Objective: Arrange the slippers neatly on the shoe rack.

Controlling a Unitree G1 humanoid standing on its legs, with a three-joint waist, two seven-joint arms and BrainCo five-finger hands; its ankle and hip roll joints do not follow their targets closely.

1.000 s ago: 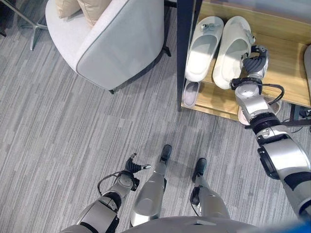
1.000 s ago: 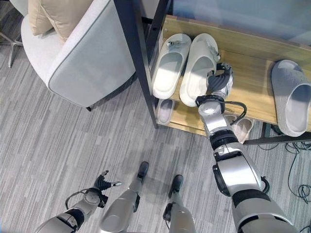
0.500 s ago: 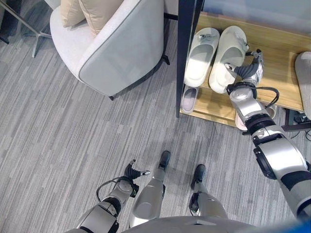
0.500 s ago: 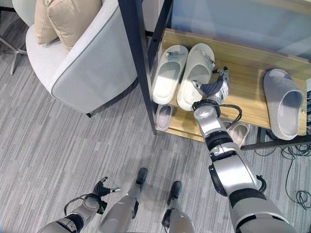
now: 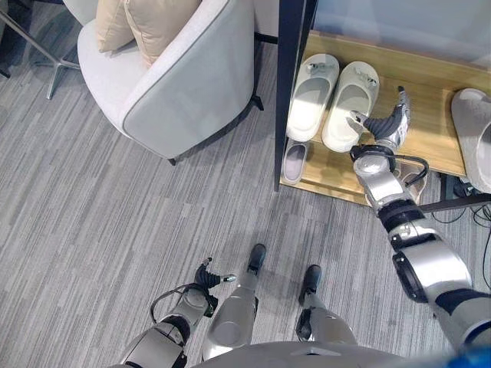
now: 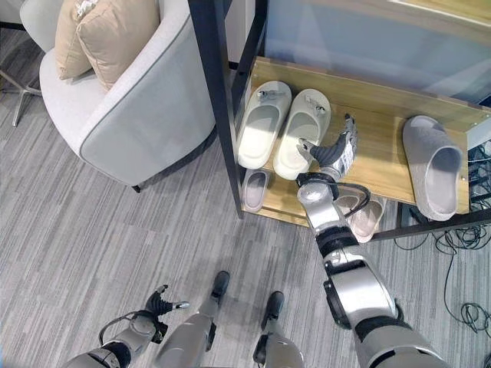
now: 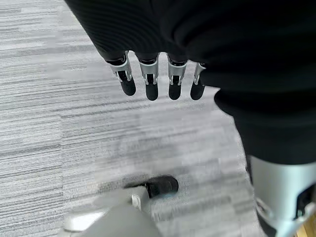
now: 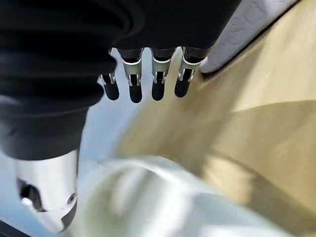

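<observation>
Left eye view: cream slipper pair (image 5: 331, 106) sits side by side on the shoe rack (image 5: 430, 130) upper shelf at 1 o'clock; right hand (image 5: 382, 124) just beside the right-side slipper, fingers straight and loose, holding nothing. Grey slipper (image 5: 476, 134) lies well apart at 2 o'clock. Left hand (image 5: 209, 274) idles low at 7 o'clock.

Right eye view: small slippers (image 6: 254, 190) on the lower shelf.

Right wrist view: fingers (image 8: 157, 81) extended over wood. Judgement: nudge with flat fingers, keeping heels level.
</observation>
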